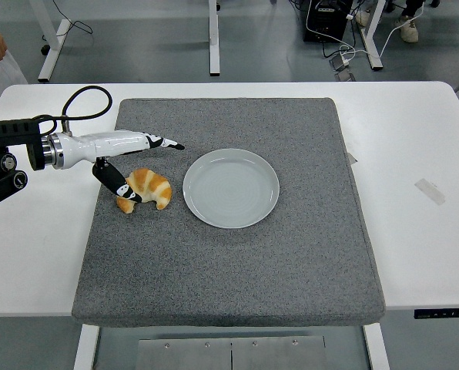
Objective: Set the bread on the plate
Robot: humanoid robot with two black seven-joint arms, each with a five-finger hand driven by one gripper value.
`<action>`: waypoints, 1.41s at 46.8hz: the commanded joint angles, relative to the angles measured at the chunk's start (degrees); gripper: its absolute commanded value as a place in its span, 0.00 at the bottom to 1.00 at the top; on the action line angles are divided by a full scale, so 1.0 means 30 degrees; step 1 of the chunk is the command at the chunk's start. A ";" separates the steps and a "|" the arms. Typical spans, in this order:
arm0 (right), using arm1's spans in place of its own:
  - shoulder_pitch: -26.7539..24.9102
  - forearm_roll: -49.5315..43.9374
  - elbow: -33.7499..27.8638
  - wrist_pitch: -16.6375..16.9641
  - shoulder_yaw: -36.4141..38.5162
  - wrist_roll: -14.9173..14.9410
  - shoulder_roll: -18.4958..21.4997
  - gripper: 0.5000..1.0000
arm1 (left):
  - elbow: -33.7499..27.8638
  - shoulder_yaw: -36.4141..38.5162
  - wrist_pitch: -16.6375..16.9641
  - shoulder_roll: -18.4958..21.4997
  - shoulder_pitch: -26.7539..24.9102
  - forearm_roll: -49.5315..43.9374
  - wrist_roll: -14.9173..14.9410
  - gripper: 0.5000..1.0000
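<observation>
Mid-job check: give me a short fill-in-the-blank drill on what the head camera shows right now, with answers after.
1. The croissant lies on the grey mat, to the ____ of the plate in the picture.
2. The plate holds ____.
3. The arm reaching at the croissant is the ____ one, with the left hand open around it.
4. The mat rests on a ____ table.

Answers: left; nothing; left; white

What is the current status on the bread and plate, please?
Left hand open, straddling the bread, thumb touching its left end. Bread on the grey mat, not lifted. Plate empty, path clear. Right hand out of view.
</observation>
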 commanded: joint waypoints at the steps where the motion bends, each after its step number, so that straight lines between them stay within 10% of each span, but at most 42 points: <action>1: -0.0020 0.0000 -0.0005 0.0001 0.0000 0.0000 0.0000 1.00 | 0.0058 0.0028 0.0030 0.0000 -0.0002 0.0007 0.0000 0.94; 29: -0.0284 0.0000 -0.0005 0.0001 0.0000 0.0000 0.0000 1.00 | 0.0556 0.1610 0.1143 -0.0058 -0.0002 0.0154 0.0000 0.84; 66: -0.0401 0.0000 -0.0005 0.0001 0.0000 0.0000 0.0000 1.00 | 0.0849 0.3016 0.3077 -0.0469 -0.0236 0.0154 0.0000 0.02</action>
